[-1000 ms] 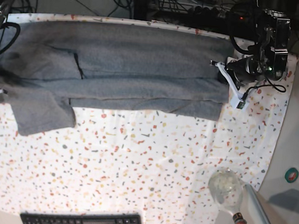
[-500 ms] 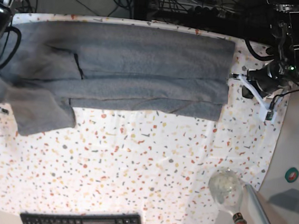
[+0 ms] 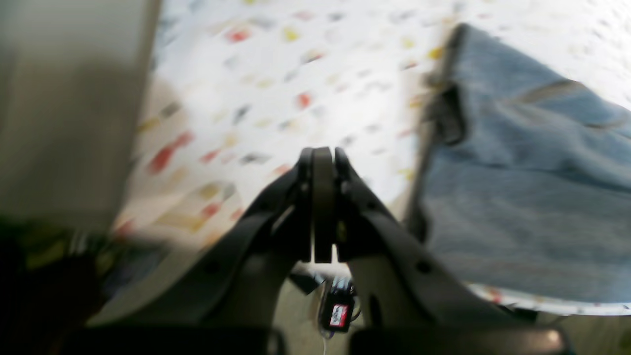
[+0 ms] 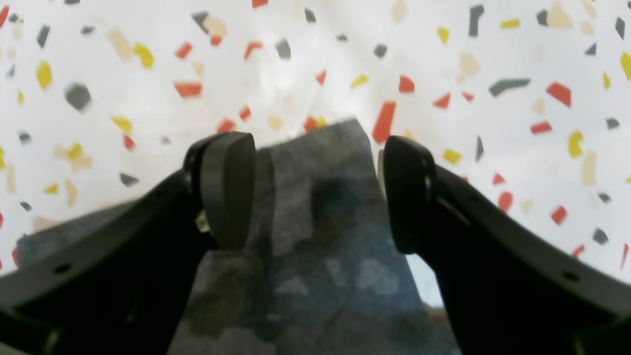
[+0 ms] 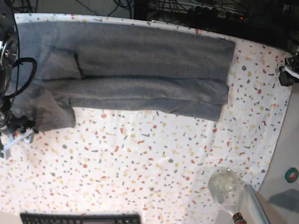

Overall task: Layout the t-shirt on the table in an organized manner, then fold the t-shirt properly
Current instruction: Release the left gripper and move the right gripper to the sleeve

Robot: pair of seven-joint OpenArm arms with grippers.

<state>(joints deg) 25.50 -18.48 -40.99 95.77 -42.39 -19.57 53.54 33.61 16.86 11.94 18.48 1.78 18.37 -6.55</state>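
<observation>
The grey t-shirt (image 5: 127,67) lies folded into a long band along the table's (image 5: 134,163) 12 o'clock edge. The right tool (image 4: 318,192) has just spread its jaws over the sleeve at 9 o'clock, likely about to grip it. The left tool (image 3: 323,204), pressed together and empty, has drawn back past the 3 o'clock edge, so this fold seems finished.

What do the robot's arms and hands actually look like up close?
Each hand, the left hand and the right hand, has two curved black plastic fingers with small round holes and flat oval pads at the tips. In the base view, the right arm carries looping black cables and a silver ring.
</observation>
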